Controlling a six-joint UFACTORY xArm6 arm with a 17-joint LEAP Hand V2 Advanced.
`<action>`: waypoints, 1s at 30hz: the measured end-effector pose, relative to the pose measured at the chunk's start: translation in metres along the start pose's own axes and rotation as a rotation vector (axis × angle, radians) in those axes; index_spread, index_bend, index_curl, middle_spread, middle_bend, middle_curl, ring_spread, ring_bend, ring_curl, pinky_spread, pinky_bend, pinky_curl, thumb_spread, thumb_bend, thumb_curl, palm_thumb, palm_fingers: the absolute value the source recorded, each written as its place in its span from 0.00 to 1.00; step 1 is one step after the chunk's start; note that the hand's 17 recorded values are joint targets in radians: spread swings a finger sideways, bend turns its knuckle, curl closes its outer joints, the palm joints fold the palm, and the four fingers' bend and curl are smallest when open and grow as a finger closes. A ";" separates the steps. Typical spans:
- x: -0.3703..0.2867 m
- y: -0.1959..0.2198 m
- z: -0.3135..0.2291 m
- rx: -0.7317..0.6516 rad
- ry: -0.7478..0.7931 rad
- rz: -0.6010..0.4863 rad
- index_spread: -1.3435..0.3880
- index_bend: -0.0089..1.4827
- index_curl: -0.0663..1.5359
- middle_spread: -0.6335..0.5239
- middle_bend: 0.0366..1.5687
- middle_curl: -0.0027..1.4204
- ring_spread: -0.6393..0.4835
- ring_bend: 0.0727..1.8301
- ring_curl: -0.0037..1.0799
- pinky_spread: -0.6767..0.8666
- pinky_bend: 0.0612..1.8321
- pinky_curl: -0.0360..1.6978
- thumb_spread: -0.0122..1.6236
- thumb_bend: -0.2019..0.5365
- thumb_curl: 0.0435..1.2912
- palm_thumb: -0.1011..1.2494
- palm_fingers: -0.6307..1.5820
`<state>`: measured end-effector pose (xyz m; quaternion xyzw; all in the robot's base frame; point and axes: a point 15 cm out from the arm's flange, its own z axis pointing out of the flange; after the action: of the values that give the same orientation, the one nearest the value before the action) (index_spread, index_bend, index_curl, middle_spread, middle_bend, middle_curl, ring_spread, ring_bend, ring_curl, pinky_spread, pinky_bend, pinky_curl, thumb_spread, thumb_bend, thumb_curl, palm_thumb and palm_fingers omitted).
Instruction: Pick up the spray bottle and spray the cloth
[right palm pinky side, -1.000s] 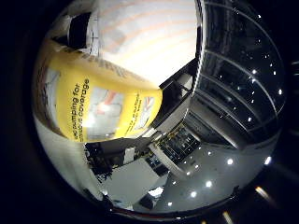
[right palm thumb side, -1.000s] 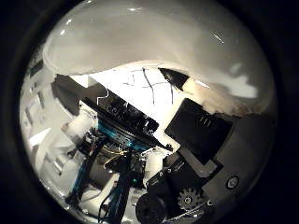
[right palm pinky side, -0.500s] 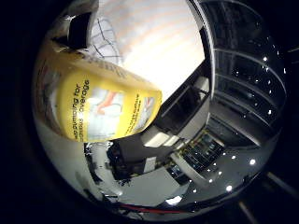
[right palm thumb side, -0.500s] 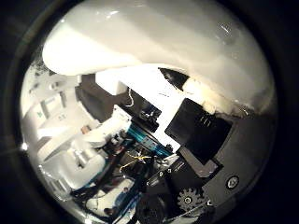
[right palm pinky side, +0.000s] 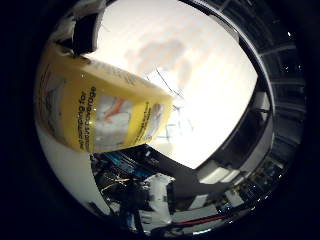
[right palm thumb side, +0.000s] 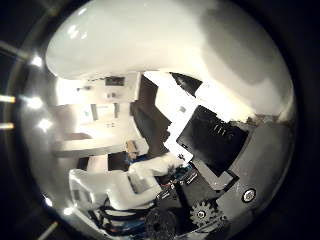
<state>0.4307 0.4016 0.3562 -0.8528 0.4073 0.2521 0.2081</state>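
Note:
The spray bottle (right palm pinky side: 95, 105) lies tight against my palm and fills much of the right little finger side palm view with its yellow printed label. In the right thumb side palm view its white body (right palm thumb side: 150, 40) arches over the picture. My right hand (right palm thumb side: 215, 140) shows there as black and white finger parts with gears, curled up against the bottle's white body. I see faint crossing lines of the cloth just past the bottle in the right little finger side palm view.
A broad pale surface (right palm pinky side: 190, 70) with faint grey patches lies beyond the bottle. White jointed arm parts (right palm thumb side: 110, 185) show below the bottle. Bright lamps (right palm thumb side: 30, 100) shine at the side. Dark room fittings (right palm pinky side: 250, 150) stand further off.
The whole background has swung in both views, so the hand has turned. The bottle keeps its place against the palm.

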 end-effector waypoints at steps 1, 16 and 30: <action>-0.003 -0.007 -0.001 0.028 -0.044 0.001 0.67 0.81 0.48 0.49 0.88 0.43 0.43 0.80 0.56 0.34 0.52 0.86 0.61 0.26 0.52 0.88 0.82; 0.042 -0.075 0.076 0.231 -0.496 0.033 0.67 0.80 0.48 0.49 0.87 0.43 0.43 0.80 0.56 0.34 0.52 0.86 0.60 0.26 0.54 0.88 0.82; 0.062 -0.069 0.148 0.210 -0.507 -0.009 0.67 0.80 0.48 0.49 0.87 0.42 0.43 0.80 0.56 0.34 0.52 0.86 0.59 0.26 0.57 0.87 0.82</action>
<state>0.4815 0.4880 0.2130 -0.7381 0.3621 0.4130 0.3918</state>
